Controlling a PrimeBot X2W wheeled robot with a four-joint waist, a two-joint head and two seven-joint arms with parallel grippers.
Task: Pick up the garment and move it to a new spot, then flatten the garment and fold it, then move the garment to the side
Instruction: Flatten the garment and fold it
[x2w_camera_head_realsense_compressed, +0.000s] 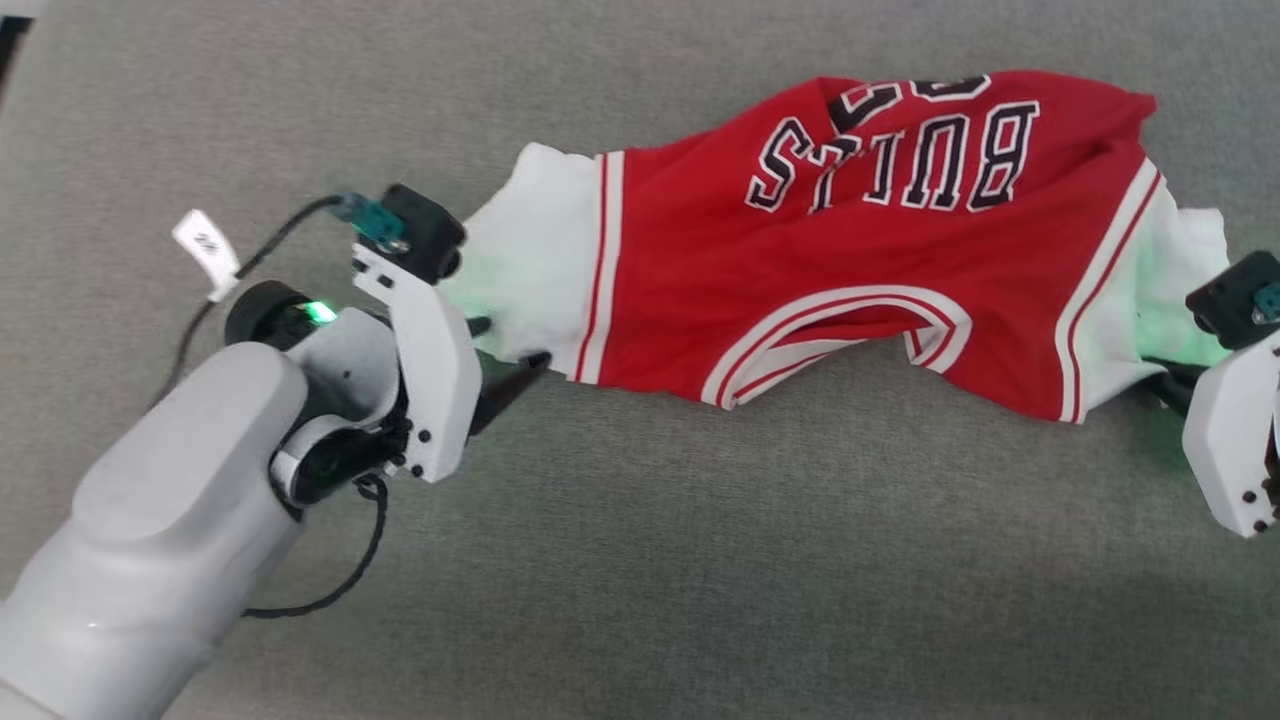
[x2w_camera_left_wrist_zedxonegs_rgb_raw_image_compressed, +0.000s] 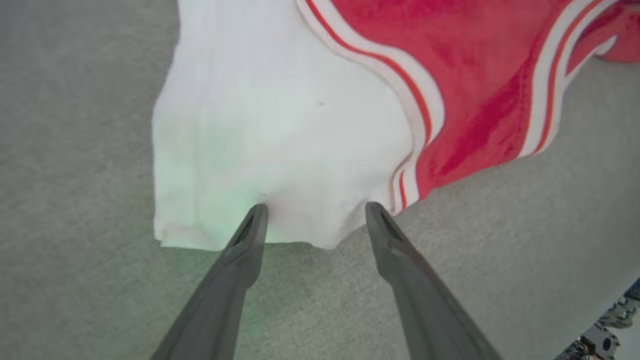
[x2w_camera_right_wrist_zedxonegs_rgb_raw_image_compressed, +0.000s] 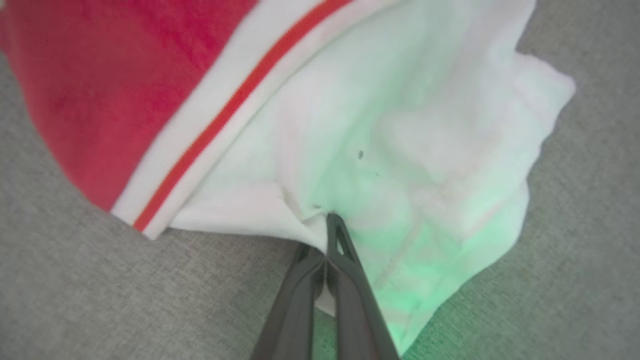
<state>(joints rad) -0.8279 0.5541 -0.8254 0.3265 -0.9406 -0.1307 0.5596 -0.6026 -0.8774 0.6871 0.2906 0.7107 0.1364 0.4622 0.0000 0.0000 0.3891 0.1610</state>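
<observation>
The garment (x2w_camera_head_realsense_compressed: 850, 280) lies rumpled on the grey surface (x2w_camera_head_realsense_compressed: 640, 560), strung out between the two hands, its lettering upside down from the head view. The right hand (x2w_camera_right_wrist_zedxonegs_rgb_raw_image_compressed: 330, 235) is clenched, pinching the hem of its white sleeve (x2w_camera_right_wrist_zedxonegs_rgb_raw_image_compressed: 425, 150). The left hand (x2w_camera_left_wrist_zedxonegs_rgb_raw_image_compressed: 316, 207) is spread wide, fingertips straddling the edge of the other sleeve (x2w_camera_left_wrist_zedxonegs_rgb_raw_image_compressed: 280, 125), gripping nothing. This looks like the pickup grasp, half made. Next, the left hand needs to close on cloth, then both lift together.
</observation>
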